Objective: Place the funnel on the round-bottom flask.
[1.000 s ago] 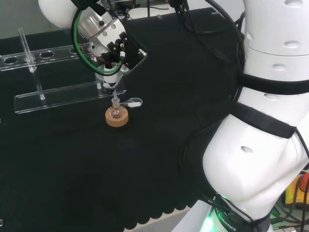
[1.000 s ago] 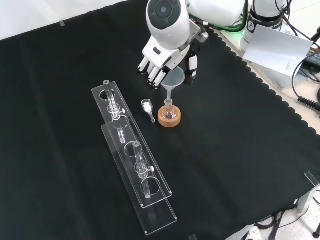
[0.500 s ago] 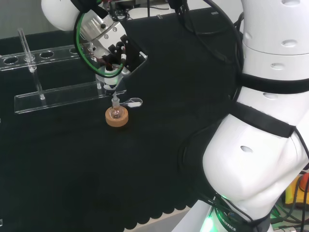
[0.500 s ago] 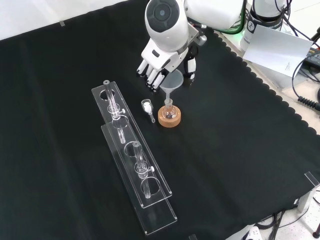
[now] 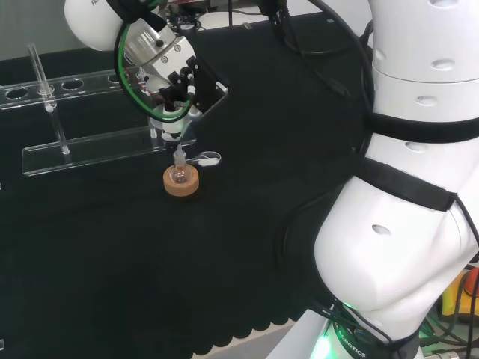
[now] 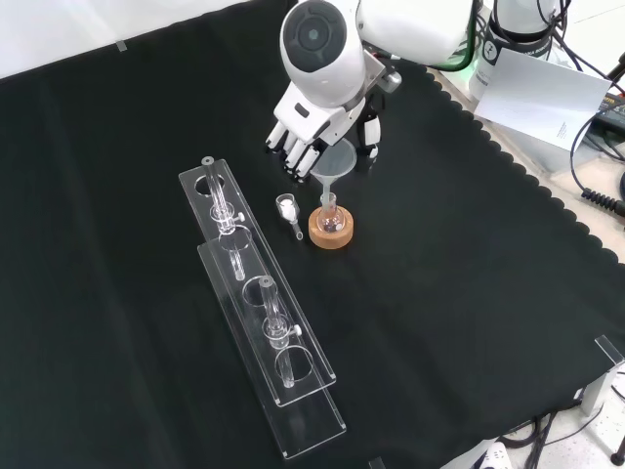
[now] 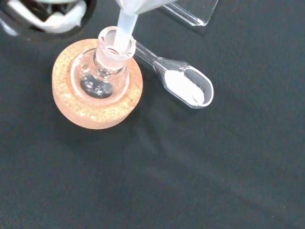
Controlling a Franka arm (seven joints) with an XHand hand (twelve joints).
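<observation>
The funnel [image 6: 336, 159], judged light, thin-walled and slippery, is clamped at its cone by the fingers [image 6: 296, 153]; its stem enters the fragile flask [image 7: 102, 76] near the counter's middle.

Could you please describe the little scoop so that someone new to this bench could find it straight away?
In the front view, start at the long clear two-tier rack standing on the black cloth, then look right to the cork ring that holds the flask. The scoop lies flat between rack and ring. It alone is a small clear spoon, its bowl holding white powder.
</observation>
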